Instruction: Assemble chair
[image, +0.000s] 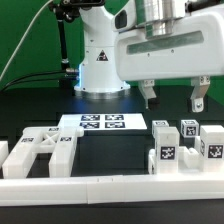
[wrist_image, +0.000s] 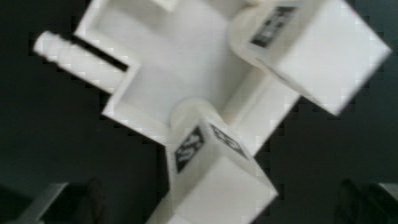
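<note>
Chair (image: 160, 158) has two legs joined to the seat, the rest is loose parts. There are two groups, both on the camera side of the marker board (image: 102, 122). A blocky cluster (image: 190, 138) of tagged pieces sits to the exterior view's right of it, and a flat frame piece (image: 35, 152) to its left. Everything sits on the black bench (image: 110, 155).

Hand (image: 174, 97) is wide open and holding nothing. It hangs above the bench to the exterior view's right of the marker board, on the cluster's side and clear of it. The wrist view is blurred: a broad white slab (wrist_image: 178, 65) with two tagged square legs standing up from it.

My read is that you're on the approach to a pick.
- Steady the wrist so the view sharpens.
- Choose one piece with free flanks.
- Square the jaws to its flat sides.
- Come straight down so neither finger clips a neighbour. The cluster is packed tight, so a skewed descent would likely shove pieces.
- Close on the piece's middle so it won't swing when lifted.

Containers: none. There's no bin, tray or box in either view. The low rim wall (image: 110, 183) runs along the bench edge on the camera side of the marker board. Parts stand near it, but I can't tell if they touch. Robot base (image: 100, 70) is behind the marker board.
</note>
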